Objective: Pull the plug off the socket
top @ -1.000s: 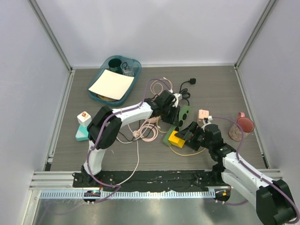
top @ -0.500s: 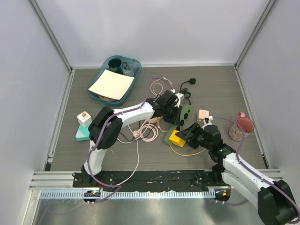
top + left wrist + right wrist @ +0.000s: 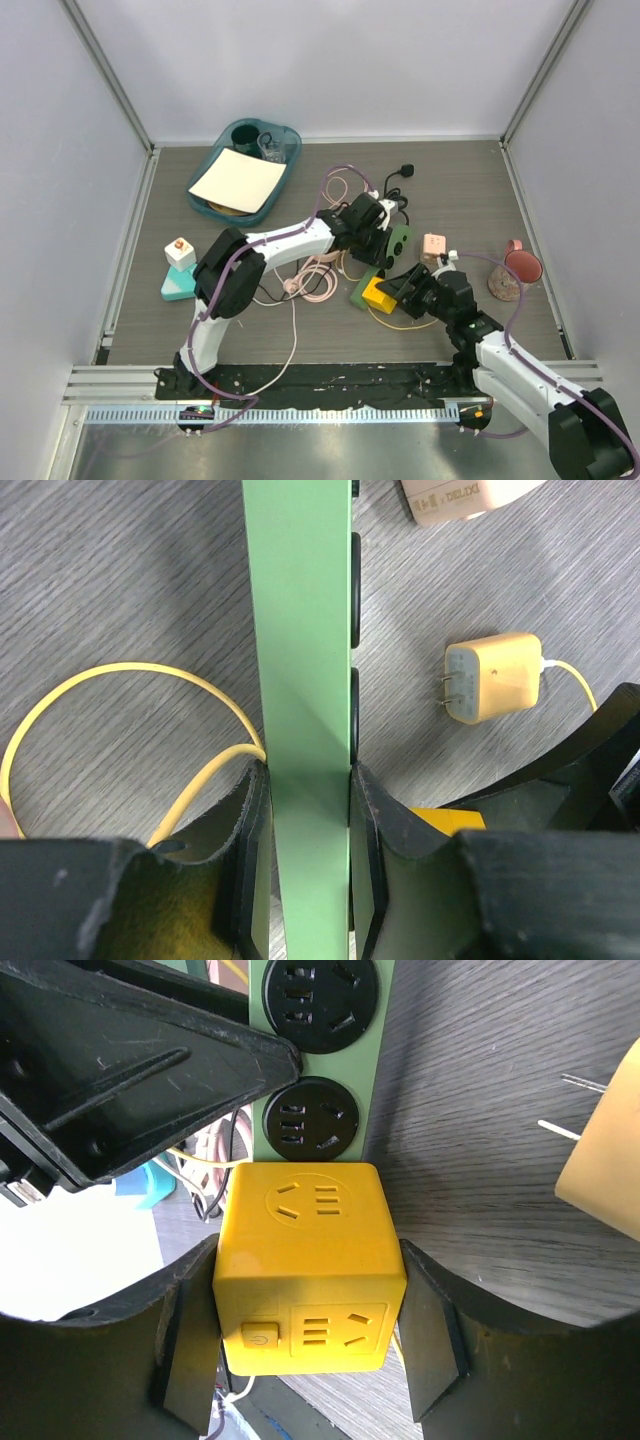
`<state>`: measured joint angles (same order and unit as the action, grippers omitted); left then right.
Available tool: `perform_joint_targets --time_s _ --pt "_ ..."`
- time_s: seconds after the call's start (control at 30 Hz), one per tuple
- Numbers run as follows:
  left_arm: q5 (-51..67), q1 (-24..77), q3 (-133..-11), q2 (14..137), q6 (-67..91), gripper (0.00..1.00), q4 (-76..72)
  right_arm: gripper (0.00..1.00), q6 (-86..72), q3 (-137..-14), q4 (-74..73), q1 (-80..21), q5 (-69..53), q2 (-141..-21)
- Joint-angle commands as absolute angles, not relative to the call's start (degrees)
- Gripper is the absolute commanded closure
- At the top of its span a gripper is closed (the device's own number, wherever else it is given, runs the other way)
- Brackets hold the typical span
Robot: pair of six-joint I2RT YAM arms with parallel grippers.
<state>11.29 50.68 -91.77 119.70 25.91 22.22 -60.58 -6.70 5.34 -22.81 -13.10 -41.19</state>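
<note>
Green socket strip (image 3: 300,680) sits clamped in my left hand (image 3: 305,815) to brace it, while my right hand (image 3: 310,1330) pinches the yellow cube plug (image 3: 308,1250), ready to pull.

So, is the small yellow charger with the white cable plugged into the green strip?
No, the yellow charger lies on the table apart from the green strip, prongs bare.

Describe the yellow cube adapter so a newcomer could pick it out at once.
Find the green power strip lying mid-table. At its near end sits the yellow cube adapter, between the right tool's fingers. Unlike the paler loose charger beside the strip, it is a bright cube with sockets on its own faces.
</note>
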Motion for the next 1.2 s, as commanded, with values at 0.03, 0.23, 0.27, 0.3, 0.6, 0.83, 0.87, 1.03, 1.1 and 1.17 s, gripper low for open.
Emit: perform_joint_targets --time_s 0.03,0.23,0.27,0.3,0.6,0.83,0.87,1.03,1.1,1.17 --pt "1.5 49.4 -92.7 120.9 21.0 1.00 23.1 0.99 -57.2 -9.5 6.8 -22.9 -15.5 -42.0" --pt "-1.0 49.5 -92.8 121.1 20.8 1.00 23.3 0.99 -50.3 -19.7 -9.0 -22.9 -8.0 -38.1" --pt "-1.8 49.5 -92.6 121.1 20.8 1.00 23.4 0.99 -49.7 -20.7 -10.1 -22.9 -7.5 -37.9" --pt "-2.2 49.4 -92.6 121.0 20.7 1.00 23.3 0.99 -49.6 -20.7 -10.4 -22.9 -7.6 -37.3" --pt "-4.0 49.7 -92.3 121.0 19.8 1.00 23.3 0.99 -59.5 -10.0 3.9 -22.9 -15.8 -35.5" --pt "-4.4 49.8 -94.1 122.3 19.9 1.00 25.4 0.99 -51.5 -13.8 1.3 -22.9 -15.4 -36.8" --pt "-4.4 49.8 -94.5 122.6 20.1 1.00 25.6 0.99 -49.5 -14.8 0.4 -22.9 -14.7 -37.0" --pt "-4.0 49.8 -95.1 123.5 20.6 1.00 26.3 0.99 -44.6 -20.5 -7.6 -22.9 -12.7 -37.7" --pt "-3.7 49.8 -95.2 123.7 20.7 1.00 26.3 0.99 -46.4 -22.9 -6.3 -22.9 -14.6 -39.2" --pt "-3.7 49.9 -95.2 123.8 20.7 1.00 26.4 0.99 -48.4 -24.3 -4.1 -22.9 -18.5 -41.1"
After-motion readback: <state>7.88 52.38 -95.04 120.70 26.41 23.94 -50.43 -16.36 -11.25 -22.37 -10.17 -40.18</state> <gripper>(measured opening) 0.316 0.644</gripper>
